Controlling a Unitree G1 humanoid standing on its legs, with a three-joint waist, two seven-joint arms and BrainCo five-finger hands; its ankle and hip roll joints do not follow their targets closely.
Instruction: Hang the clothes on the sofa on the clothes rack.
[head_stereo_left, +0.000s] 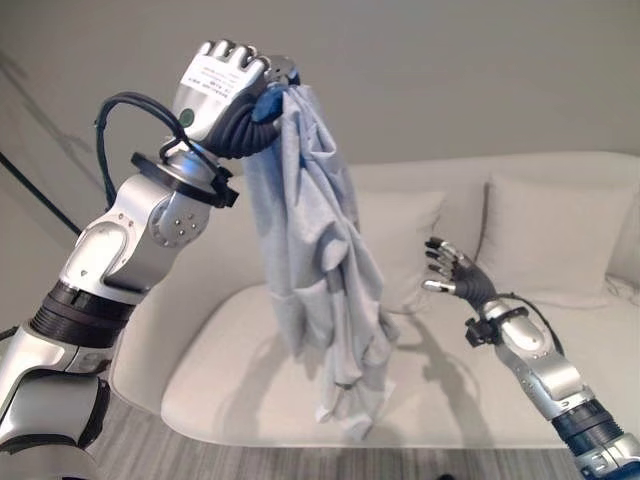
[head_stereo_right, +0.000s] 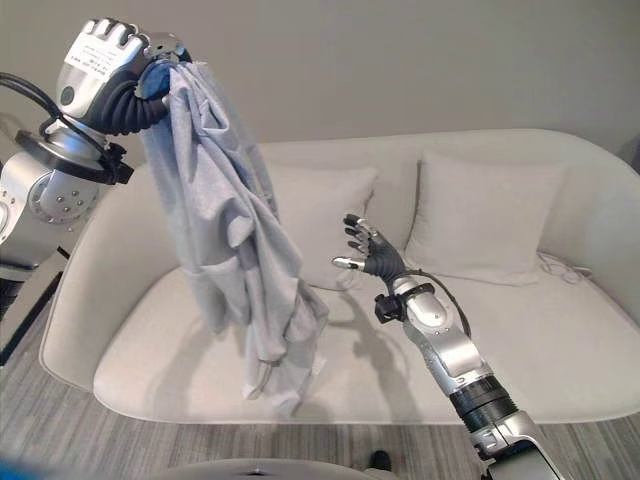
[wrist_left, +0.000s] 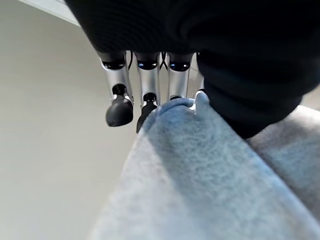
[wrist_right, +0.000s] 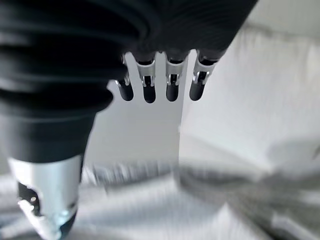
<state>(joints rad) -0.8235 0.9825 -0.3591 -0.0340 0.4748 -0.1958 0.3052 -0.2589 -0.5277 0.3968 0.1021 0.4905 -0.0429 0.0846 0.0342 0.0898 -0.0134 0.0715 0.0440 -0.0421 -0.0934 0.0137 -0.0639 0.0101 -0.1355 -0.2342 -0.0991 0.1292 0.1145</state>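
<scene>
A light grey garment (head_stereo_left: 320, 280) hangs in long folds from my left hand (head_stereo_left: 225, 85), which is raised high at the upper left and shut on the garment's top edge. Its lower end dangles just above the sofa (head_stereo_left: 250, 390) seat. In the left wrist view the cloth (wrist_left: 200, 175) bunches under the curled fingers (wrist_left: 119, 107). My right hand (head_stereo_left: 452, 272) is held low over the sofa seat to the right of the garment, fingers relaxed and apart, holding nothing. The right wrist view has its fingers (wrist_right: 170, 90) straight above pale cushion fabric.
The cream sofa spans the scene with two cushions (head_stereo_right: 480, 215) against its backrest. A white cable (head_stereo_right: 560, 268) lies on the seat at the far right. A dark rod (head_stereo_left: 40, 195) slants at the left edge. Grey floor (head_stereo_left: 150, 450) lies in front.
</scene>
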